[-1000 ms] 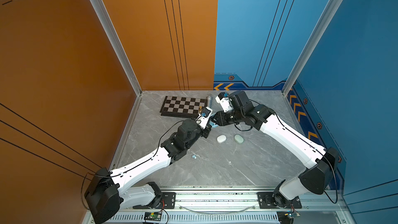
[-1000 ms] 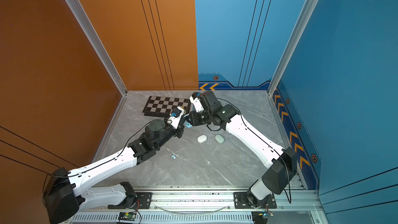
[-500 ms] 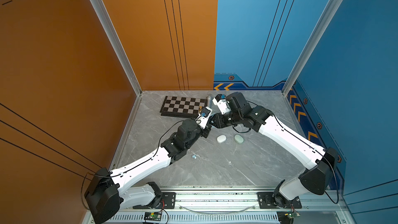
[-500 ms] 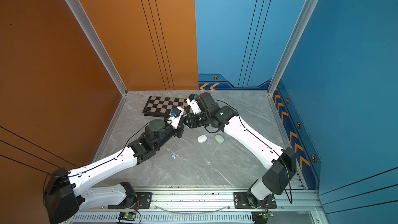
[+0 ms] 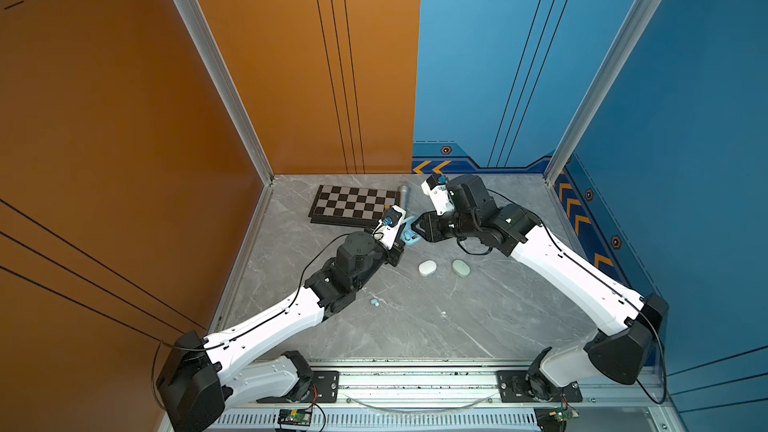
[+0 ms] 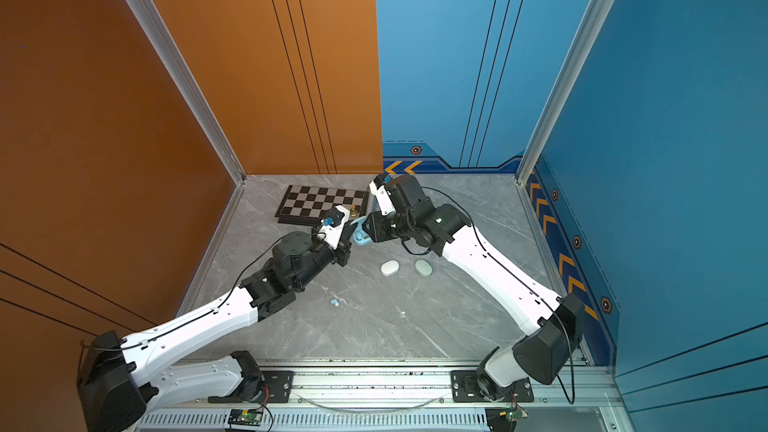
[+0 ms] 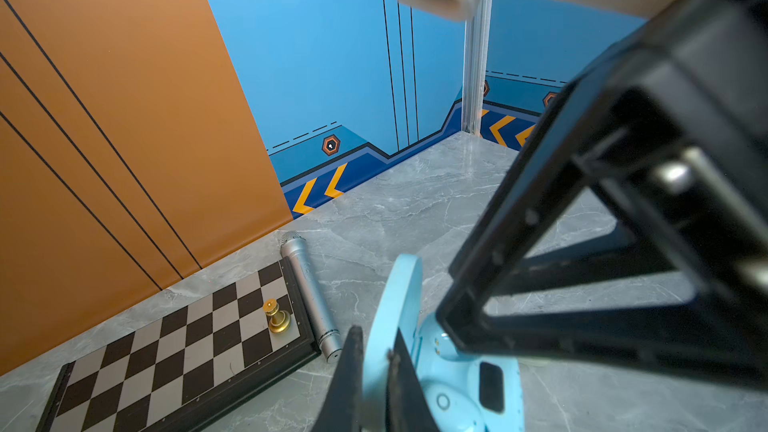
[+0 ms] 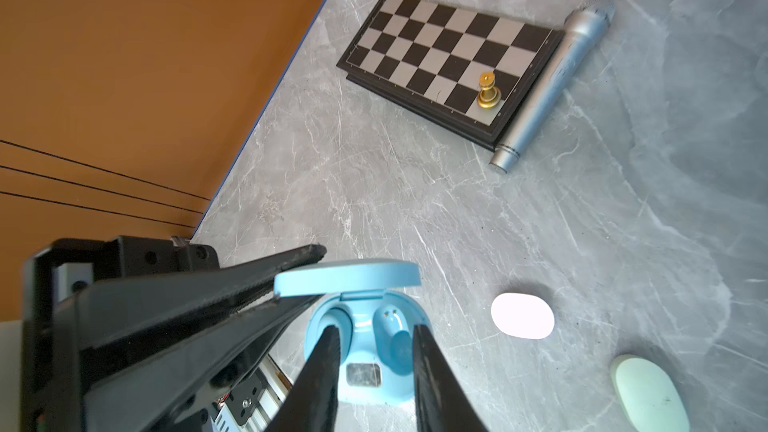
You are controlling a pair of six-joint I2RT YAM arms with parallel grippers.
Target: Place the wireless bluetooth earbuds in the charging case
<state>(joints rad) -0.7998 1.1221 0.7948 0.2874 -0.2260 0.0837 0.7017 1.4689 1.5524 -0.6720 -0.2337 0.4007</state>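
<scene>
A light blue charging case [image 5: 409,238] [image 6: 360,237] hangs open in the air, well above the grey floor. My left gripper [image 7: 376,336] [image 5: 405,224] is shut on its raised lid [image 7: 398,297] [image 8: 349,278]. My right gripper [image 8: 374,330] [image 5: 415,232] hangs over the case base [image 8: 365,392], open, one finger over each well, nothing between them. A darker blue rounded shape [image 8: 401,347] lies in one well; I cannot tell whether it is an earbud. One light blue earbud [image 5: 374,302] [image 6: 334,302] lies loose on the floor near my left forearm.
A shut white case [image 5: 427,268] [image 8: 523,315] and a shut pale green case [image 5: 461,268] [image 8: 648,392] lie just in front of the right gripper. Behind are a chessboard [image 5: 353,205] with a gold chess piece [image 8: 488,91] and a silver microphone [image 8: 552,76]. Walls enclose three sides.
The right wrist has swayed slightly over the open case and its jaws stand a little wider. The left gripper has kept hold of the lid in place.
</scene>
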